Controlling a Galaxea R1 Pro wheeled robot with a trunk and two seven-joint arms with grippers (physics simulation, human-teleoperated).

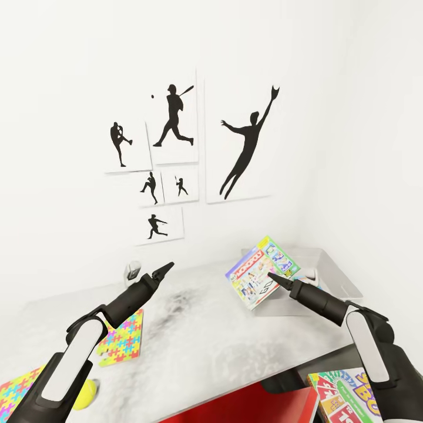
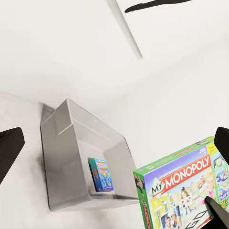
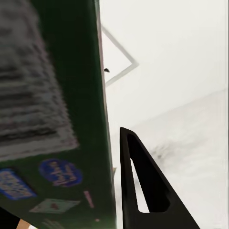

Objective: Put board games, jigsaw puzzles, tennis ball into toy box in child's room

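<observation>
My right gripper (image 1: 276, 277) is shut on the white-green Monopoly board game (image 1: 259, 271), holding it tilted at the near left corner of the light-grey toy box (image 1: 338, 276). The right wrist view has the game's green edge (image 3: 98, 143) against one finger (image 3: 143, 186). Inside the toy box (image 2: 71, 143) stands a blue board game (image 2: 101, 174). Over the table (image 1: 211, 335), my left gripper (image 1: 166, 269) is open and holds nothing. Two jigsaw puzzles (image 1: 120, 338) (image 1: 17, 390) and the yellow tennis ball (image 1: 88, 393) lie at the table's near left. The Skip-Bo board game (image 1: 346, 399) shows at bottom right.
White walls meet in a corner right behind the toy box. Black baseball-player pictures (image 1: 176, 141) hang above the table. A red surface (image 1: 247, 405) sits below the table's front edge. The toy box stands at the table's right end.
</observation>
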